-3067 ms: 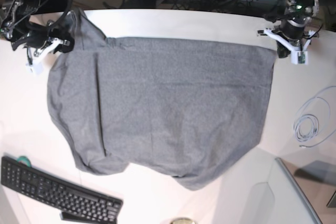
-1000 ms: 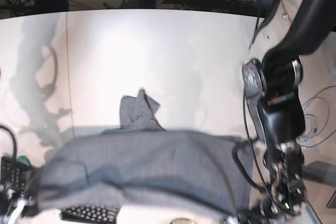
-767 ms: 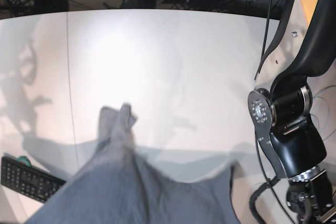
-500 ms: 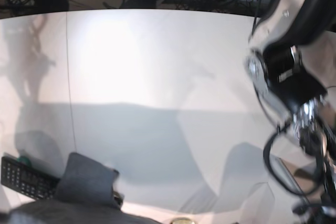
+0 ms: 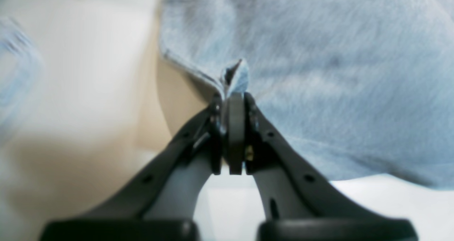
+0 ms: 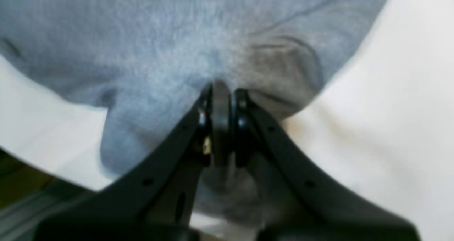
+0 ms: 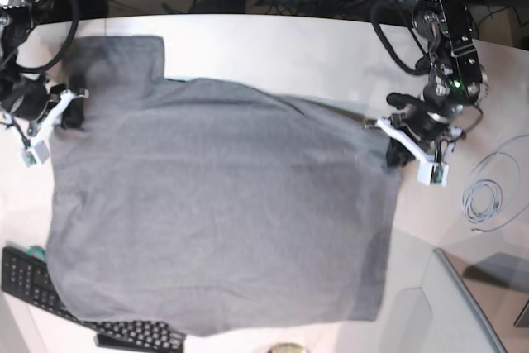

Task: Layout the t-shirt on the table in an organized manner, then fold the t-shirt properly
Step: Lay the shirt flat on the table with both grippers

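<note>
The plain heather-grey knit t-shirt (image 7: 215,204) spreads across the large smooth white worktop (image 7: 273,47) in the base view, filling the middle of the frame from the upper left down to the lower edge; its surface looks stretched and slightly blurred, with a shallow ridge running from upper centre toward the right; a rectangular flap of the cloth reaches up at the upper left corner. The left hand (image 7: 395,142), at the right of the base view, is clenched on the shirt's right edge; in the left wrist view the left hand (image 5: 232,95) has its dark jaws pressed together with a small peak of the hem (image 5: 236,74) pinched between them, pale worktop showing to the left and below. The right hand (image 7: 73,109), at the left of the base view, is likewise clamped on the shirt's left edge just below the flap; in the right wrist view the right hand (image 6: 221,88) has its jaws closed on a bunched fold of the grey cloth (image 6: 177,49), white worktop at the right of that frame. The shirt's lower left corner overlaps a black computer keyboard (image 7: 33,283) at the bottom left; a coiled pale cable (image 7: 488,200) lies on the worktop at the right, apart from the shirt.
</note>
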Controlling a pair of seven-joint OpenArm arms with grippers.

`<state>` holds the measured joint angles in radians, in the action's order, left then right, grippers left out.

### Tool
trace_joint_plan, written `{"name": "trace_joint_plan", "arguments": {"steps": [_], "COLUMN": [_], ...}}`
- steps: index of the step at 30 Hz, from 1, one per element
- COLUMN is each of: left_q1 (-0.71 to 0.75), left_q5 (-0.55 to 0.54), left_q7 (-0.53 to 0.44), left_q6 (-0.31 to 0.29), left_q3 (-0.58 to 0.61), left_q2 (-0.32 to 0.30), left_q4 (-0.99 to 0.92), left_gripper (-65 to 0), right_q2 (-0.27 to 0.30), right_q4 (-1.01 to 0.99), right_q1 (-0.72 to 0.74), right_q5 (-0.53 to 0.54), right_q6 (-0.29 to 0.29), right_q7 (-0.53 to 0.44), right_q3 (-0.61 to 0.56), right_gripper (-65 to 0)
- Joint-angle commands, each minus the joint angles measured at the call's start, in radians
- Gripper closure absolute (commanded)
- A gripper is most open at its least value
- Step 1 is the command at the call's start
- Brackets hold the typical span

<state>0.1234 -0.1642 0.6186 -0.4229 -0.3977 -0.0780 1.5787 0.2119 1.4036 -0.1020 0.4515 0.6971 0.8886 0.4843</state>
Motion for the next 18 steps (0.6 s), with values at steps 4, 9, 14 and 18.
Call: {"name": "trace_joint_plan", "arguments": {"steps": [4,9,14,18], "left_q1": [0.002,0.0,-0.003,0.002], "left_q5": [-0.01,-0.01,-0.01,-0.01], "left_q7": [-0.073,-0.075,-0.075,-0.076], "left_q6": [0.0,0.0,0.0,0.0], "left_q3": [-0.011,-0.011,-0.013,-0.014], "left_q2": [-0.018,-0.018,-0.018,-0.042], "left_q4": [-0.105,-0.159,-0.168,-0.177], "left_gripper": [0.0,0.0,0.0,0.0], "right_q2": [0.045,0.048,0.047,0.044], "right_q4": [-0.108,-0.117,-0.122,-0.117], "right_q1": [0.011,-0.009,-0.011,-0.012], "right_q5": [0.017,0.017,0.017,0.017], "right_q6": [0.001,0.001,0.001,0.001], "right_q7": [-0.058,-0.072,-0.075,-0.07], "right_q3": [0.006,0.007,0.009,0.009], "right_gripper": [0.0,0.0,0.0,0.0]}}
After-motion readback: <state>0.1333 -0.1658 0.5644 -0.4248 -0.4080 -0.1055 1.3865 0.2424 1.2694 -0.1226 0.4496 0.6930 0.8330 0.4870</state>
